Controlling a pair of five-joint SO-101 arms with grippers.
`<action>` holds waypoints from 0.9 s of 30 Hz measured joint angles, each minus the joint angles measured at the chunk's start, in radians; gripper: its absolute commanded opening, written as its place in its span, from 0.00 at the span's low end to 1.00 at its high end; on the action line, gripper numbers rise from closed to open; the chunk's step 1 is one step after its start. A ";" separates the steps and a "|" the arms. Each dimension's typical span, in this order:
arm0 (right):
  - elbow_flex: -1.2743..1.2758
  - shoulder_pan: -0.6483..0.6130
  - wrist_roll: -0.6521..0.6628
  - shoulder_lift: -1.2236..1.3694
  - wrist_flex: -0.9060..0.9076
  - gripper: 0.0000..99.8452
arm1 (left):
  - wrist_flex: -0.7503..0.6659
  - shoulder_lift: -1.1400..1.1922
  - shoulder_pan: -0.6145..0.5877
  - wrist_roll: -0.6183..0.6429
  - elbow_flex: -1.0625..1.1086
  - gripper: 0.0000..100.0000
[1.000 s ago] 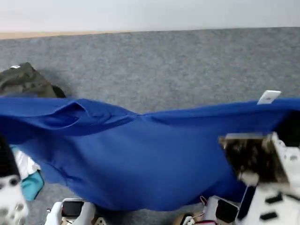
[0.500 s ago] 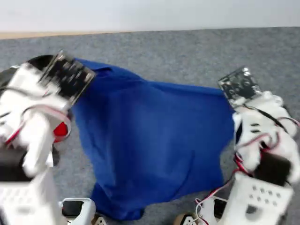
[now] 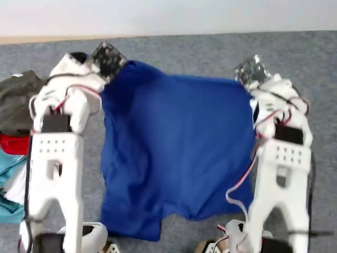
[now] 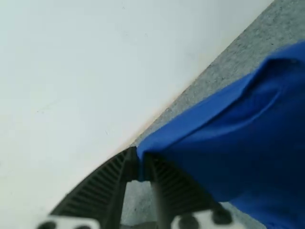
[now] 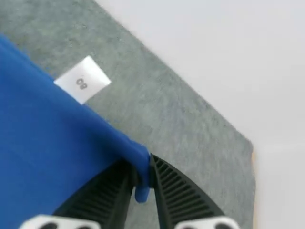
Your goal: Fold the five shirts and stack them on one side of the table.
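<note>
A large blue shirt (image 3: pixel 174 147) is spread between the two arms in the high view, its lower edge near the table's front. My left gripper (image 4: pixel 139 169) is shut on one upper corner of the blue shirt (image 4: pixel 238 143), near the grey table's far side. My right gripper (image 5: pixel 141 183) is shut on the other upper corner of the blue shirt (image 5: pixel 52 138), which has a white tag (image 5: pixel 82 79). From above, the left arm (image 3: pixel 68 100) stands at the shirt's left side and the right arm (image 3: pixel 276 110) at its right side.
A heap of other shirts lies at the table's left edge: a dark olive one (image 3: pixel 16 100), a red one (image 3: pixel 13 143) and a teal and white one (image 3: pixel 10 184). A white wall (image 3: pixel 168 16) runs behind the grey table (image 3: pixel 184 52).
The blue shirt, held stretched wide across the view a second ago, has been carried away from the camera and lowered toward the table. Both arms have swung out over the table with its corners.
</note>
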 measured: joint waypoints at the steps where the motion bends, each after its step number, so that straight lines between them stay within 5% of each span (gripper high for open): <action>1: -0.044 0.000 0.000 0.051 -0.014 0.01 | -0.003 0.049 -0.005 -0.002 -0.044 0.00; 19: -0.976 -0.074 0.066 0.891 -0.038 0.01 | -0.006 0.914 -0.014 -0.132 -1.007 0.00; 27: -1.082 -0.086 0.072 0.951 0.046 0.01 | 0.311 1.033 -0.017 -0.138 -1.301 0.00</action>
